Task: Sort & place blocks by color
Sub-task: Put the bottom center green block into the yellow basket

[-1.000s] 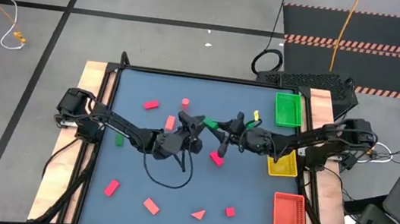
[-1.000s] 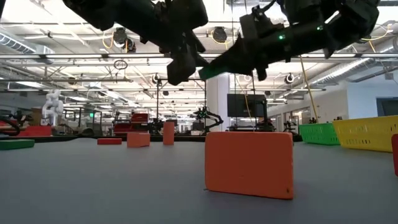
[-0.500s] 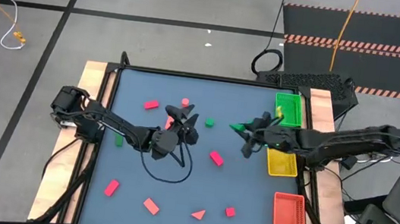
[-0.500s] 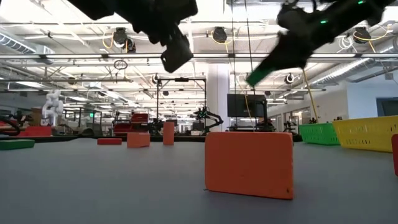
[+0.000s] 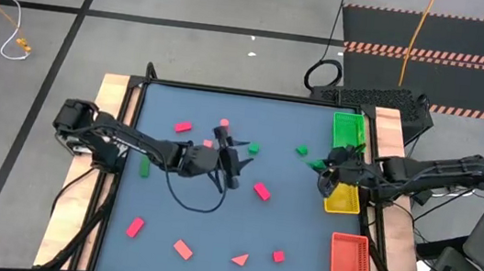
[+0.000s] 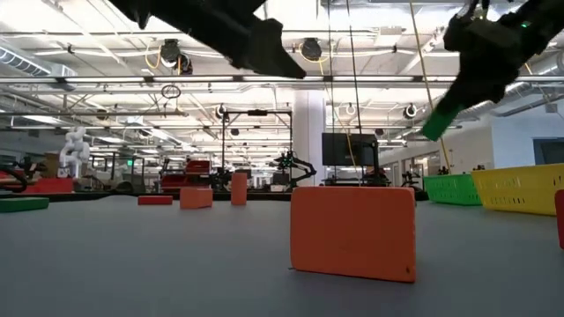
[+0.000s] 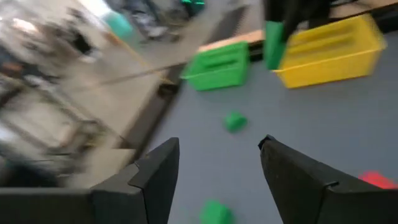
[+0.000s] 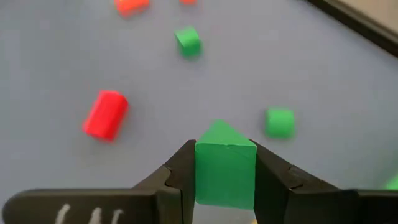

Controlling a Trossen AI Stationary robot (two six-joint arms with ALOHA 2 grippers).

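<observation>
We take the yellow tray as our landmark. Far to its left, over the table's middle, the left gripper hangs with its fingers apart and nothing between them. In the low view we see only a dark piece of that arm at the top edge, and the left wrist view is smeared, so small blocks there are hard to make out. A red block lies between this gripper and the tray. The right gripper is clamped on a green block, just at the tray's left edge; in the high view the arm hides most of it. Half a second ago this gripper was farther left of the tray. A green cube lies left of the green tray.
</observation>
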